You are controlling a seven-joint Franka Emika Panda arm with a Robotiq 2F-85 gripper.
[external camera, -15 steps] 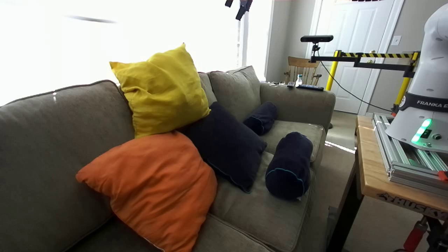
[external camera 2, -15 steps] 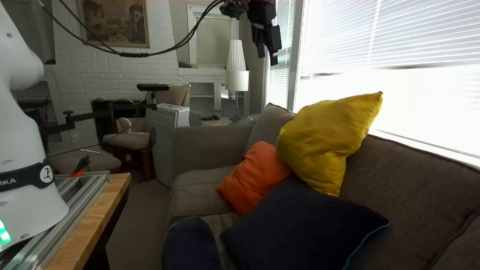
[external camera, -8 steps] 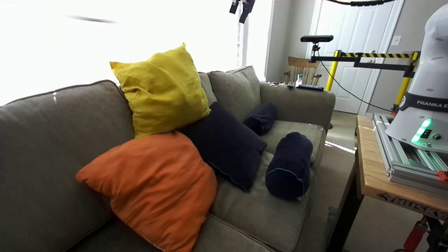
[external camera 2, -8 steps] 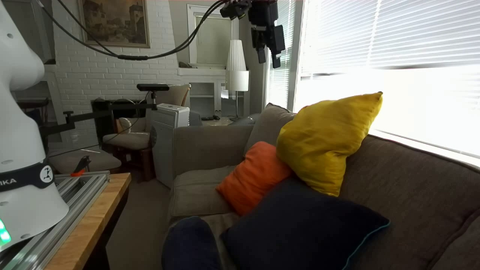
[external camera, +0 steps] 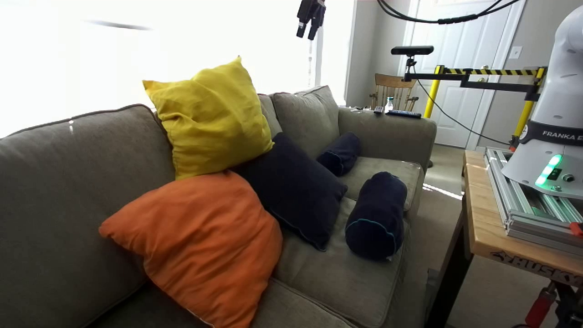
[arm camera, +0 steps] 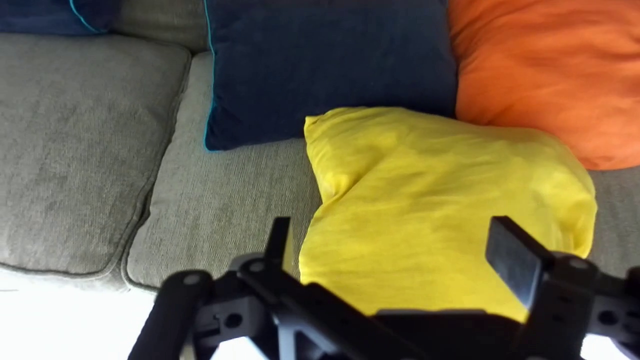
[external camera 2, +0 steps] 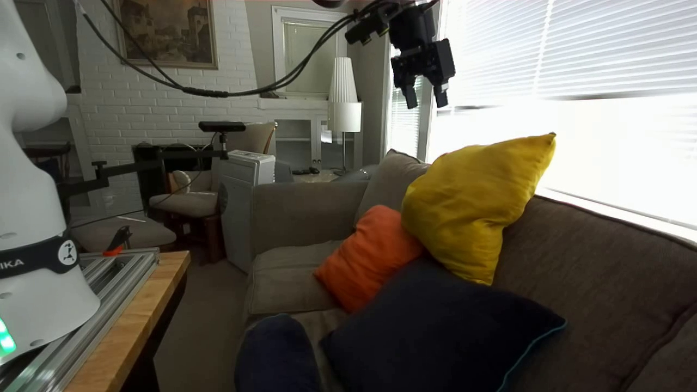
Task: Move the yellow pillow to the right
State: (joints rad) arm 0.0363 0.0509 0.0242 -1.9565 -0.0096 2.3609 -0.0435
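The yellow pillow (external camera: 214, 125) leans tilted against the sofa back, resting on the orange and navy pillows. It also shows in an exterior view (external camera 2: 474, 204) and in the wrist view (arm camera: 425, 200). My gripper (external camera: 306, 34) is high in the air, above the sofa back and apart from the pillow. In an exterior view my gripper (external camera 2: 426, 103) hangs above and to the left of the pillow, its fingers pointing down. In the wrist view my open gripper (arm camera: 390, 235) has its fingers wide apart with nothing between them; the pillow lies below.
An orange pillow (external camera: 205, 241) and a navy square pillow (external camera: 300, 191) lie against the yellow one. Navy bolsters (external camera: 375, 216) lie on the sofa (external camera: 332, 282). The robot's wooden table (external camera: 478, 218) stands in front. A window (external camera 2: 599, 65) is behind the sofa back.
My gripper has come down, and in an exterior view it has also moved right, closer to the yellow pillow, and turned a little. The pillows have not moved.
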